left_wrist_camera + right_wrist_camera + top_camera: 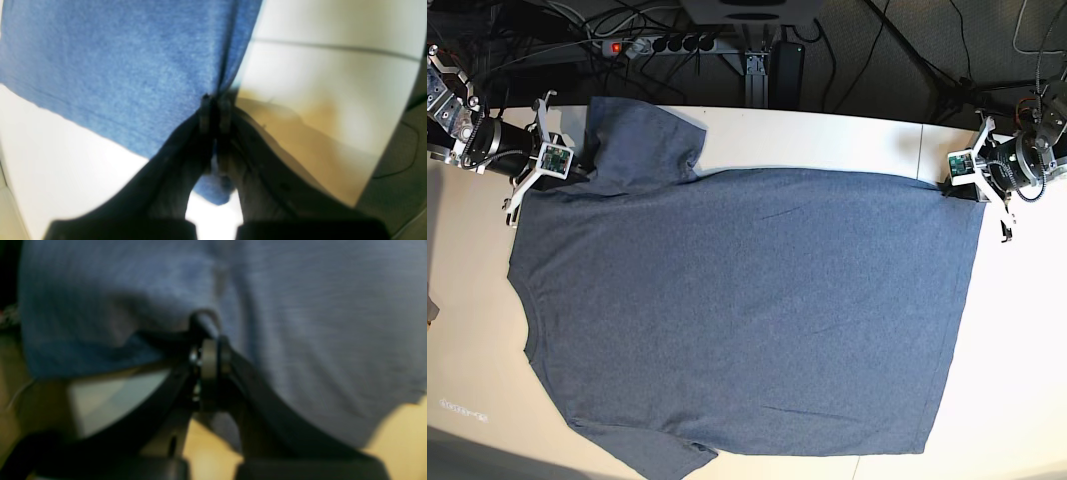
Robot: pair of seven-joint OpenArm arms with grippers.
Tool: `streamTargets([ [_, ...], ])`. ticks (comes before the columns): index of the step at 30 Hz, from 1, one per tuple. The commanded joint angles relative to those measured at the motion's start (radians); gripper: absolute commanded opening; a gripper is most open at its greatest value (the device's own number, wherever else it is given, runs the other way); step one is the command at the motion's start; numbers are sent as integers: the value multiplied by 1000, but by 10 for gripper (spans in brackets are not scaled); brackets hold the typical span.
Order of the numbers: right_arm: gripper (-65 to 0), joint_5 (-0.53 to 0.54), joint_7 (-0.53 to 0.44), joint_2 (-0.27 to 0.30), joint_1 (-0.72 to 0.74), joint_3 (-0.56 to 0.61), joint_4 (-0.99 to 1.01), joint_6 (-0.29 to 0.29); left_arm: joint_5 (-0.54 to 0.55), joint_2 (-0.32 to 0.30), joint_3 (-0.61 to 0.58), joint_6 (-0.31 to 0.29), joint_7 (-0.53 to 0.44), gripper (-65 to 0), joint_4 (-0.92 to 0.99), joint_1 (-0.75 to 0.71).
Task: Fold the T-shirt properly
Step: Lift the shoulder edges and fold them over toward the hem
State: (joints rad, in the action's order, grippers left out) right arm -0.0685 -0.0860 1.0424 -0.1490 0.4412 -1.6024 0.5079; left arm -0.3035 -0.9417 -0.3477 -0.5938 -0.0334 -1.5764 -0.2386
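Both grippers, left gripper (215,113) and right gripper (210,358), pinch the far edge of the flat blue-grey cotton T-shirt (747,310); next, lift evenly to fold.

Right end effector (213,356) pinched closed on a fold of the blue-grey T-shirt (300,323); table (400,430) below, view blurred.

The base view is bright, even and sharp, with glare washing out the white worktop (1017,330) at right and lines bowing at the edges. The left wrist view is soft, the worktop blown out, the fingers (205,115) dark. The right wrist view is dim, warm-tinted and heavily blurred across the T-shirt (300,323).
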Motion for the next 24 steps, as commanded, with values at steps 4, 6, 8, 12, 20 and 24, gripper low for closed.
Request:
streamTargets([
  [4,-650,35,-10,24,13,-68,-33,66,16,-23,71,-28,-2,-650,-19,9],
  [6,-650,41,-10,24,14,-79,-35,66,16,-23,79,-28,-15,-650,-21,20],
  [8,-650,43,-11,24,28,-80,-35,66,16,-21,79,-28,-16,-650,-21,45],
  [12,-650,43,13,24,72,-80,-35,68,44,-21,79,-32,-14,-650,-21,101],
  [20,-650,47,16,19,178,-79,-27,73,98,-19,79,-73,-15,-650,-19,142],
  [24,-650,52,15,14,219,-77,-17,74,98,-12,79,-72,-16,-650,-4,157],
])
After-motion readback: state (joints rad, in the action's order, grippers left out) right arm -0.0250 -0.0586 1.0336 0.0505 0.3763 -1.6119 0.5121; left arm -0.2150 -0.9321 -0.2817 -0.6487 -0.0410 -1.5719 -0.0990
